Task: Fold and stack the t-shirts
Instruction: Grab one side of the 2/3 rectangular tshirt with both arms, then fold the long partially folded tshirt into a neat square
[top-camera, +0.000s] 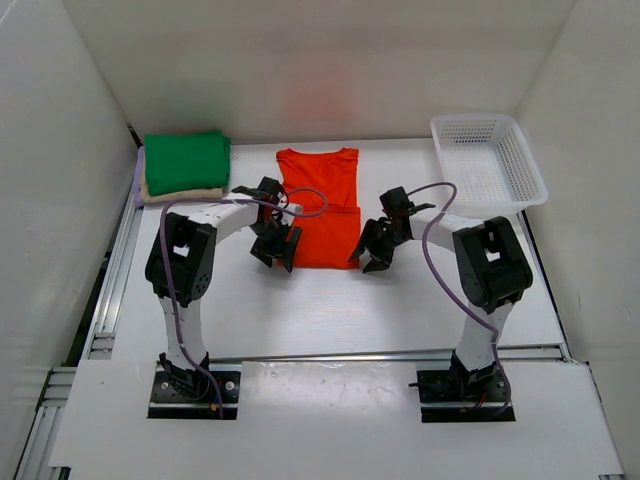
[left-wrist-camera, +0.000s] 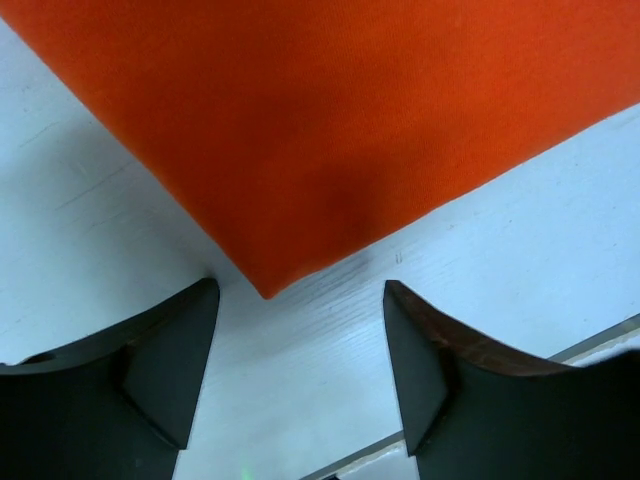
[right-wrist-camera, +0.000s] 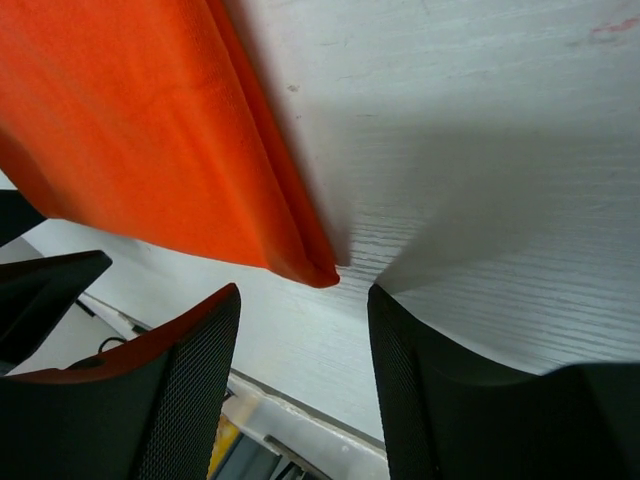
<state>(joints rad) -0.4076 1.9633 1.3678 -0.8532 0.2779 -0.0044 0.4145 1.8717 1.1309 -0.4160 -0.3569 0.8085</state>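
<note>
Green cloth tops the pile at far left, where a folded green t-shirt (top-camera: 185, 160) rests on a folded tan beige t-shirt (top-camera: 180, 192) against the back of the table. To its right, the left gripper (top-camera: 277, 248) hangs low with its two dark fingers spread wide and nothing between them. The near-left corner of the bright orange-red cloth t-shirt (top-camera: 318, 205) lies just ahead of the gap.

That shirt sits flat at mid-table as a long narrow panel, neck toward the back wall. The right gripper (top-camera: 375, 252) mirrors its partner at the near-right corner, less widely open and empty. The right wrist view shows a doubled edge there (at least two layers stacked). A white plastic lattice basket (top-camera: 490, 160) stands at far right, well apart from the shirt.

The cloth looks light and limp. It will likely sag between any two held points and slide readily on the smooth top. The two near corners seem the sensible hold, with each pinch low enough to catch every layer so that the panel lifts evenly.

The white wood-grain tabletop (top-camera: 330, 310) is enclosed by plain white walls (top-camera: 300, 60), and aluminium rails (top-camera: 110, 290) run along its left side.
</note>
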